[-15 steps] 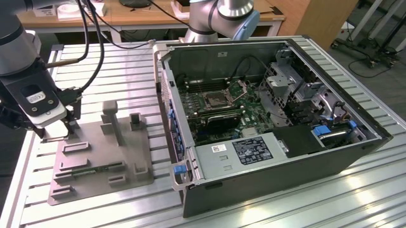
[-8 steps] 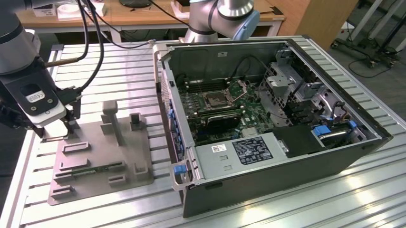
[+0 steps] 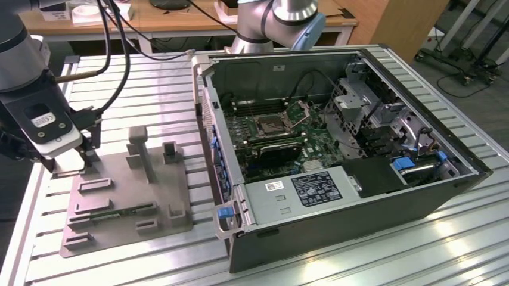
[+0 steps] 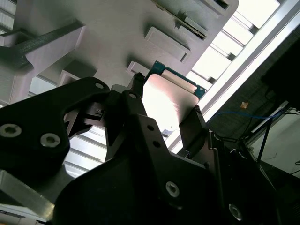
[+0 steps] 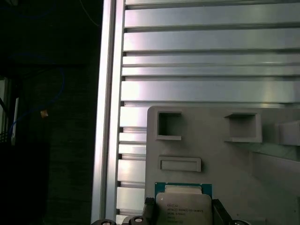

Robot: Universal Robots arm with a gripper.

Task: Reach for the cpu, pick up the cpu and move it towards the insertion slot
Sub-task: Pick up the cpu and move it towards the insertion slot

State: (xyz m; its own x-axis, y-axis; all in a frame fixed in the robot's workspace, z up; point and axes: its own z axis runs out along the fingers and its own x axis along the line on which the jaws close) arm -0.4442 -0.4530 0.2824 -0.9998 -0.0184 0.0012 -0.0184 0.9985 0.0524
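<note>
The cpu point(image 5: 183, 212), a small square chip with a silver top and a blue-green rim, is held above the corner of the grey plastic tray point(image 5: 211, 145). In both wrist views my gripper point(image 4: 165, 104) is shut on it, a black finger point(image 4: 135, 92) against each of two opposite edges. The chip is clear of the tray. In the exterior view the gripper point(image 3: 68, 165) hangs over the tray's point(image 3: 119, 199) far corner at that view's left. The insertion slot point(image 3: 271, 124), a silver-framed socket with its bracket raised, sits on the board inside the open computer case point(image 3: 342, 196).
The tray carries upright posts point(image 3: 139, 149), raised blocks and a green memory stick point(image 3: 111, 213). The case walls, drive cage point(image 3: 362, 107) and cables surround the socket. The slatted aluminium table point(image 3: 382, 256) ends close beside the tray, with dark floor point(image 5: 47, 140) beyond that edge.
</note>
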